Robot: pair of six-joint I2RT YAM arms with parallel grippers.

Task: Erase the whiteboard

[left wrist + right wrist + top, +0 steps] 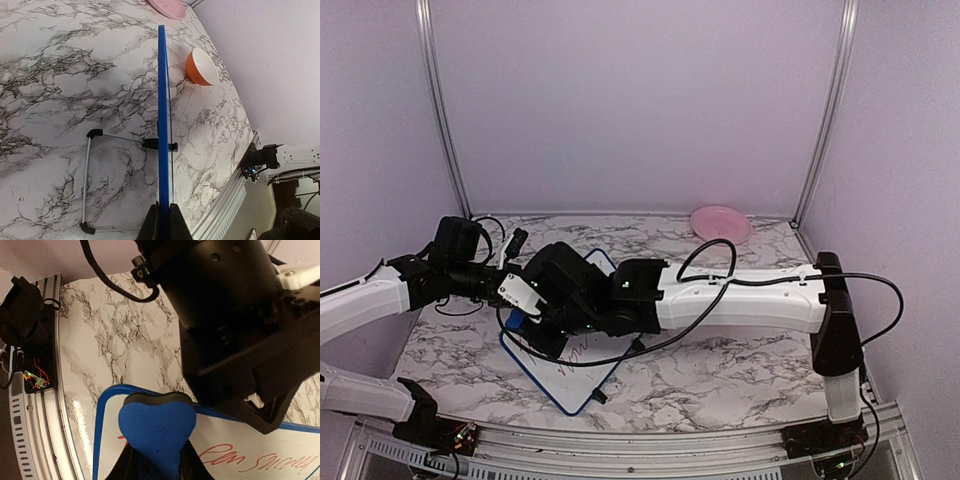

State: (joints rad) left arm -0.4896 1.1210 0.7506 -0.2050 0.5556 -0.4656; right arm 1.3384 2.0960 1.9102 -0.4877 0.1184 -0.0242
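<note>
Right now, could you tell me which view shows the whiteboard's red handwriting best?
The right wrist view: the red handwriting lies large and close on the whiteboard. The top external view shows it tiny, partly under the arms; the left wrist view sees only the board's blue edge.

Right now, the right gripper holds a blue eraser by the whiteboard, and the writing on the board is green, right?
Not quite. The writing on the whiteboard is red, not green; the right wrist view shows it. The rest is right: the right gripper holds the blue eraser by the board.
</note>
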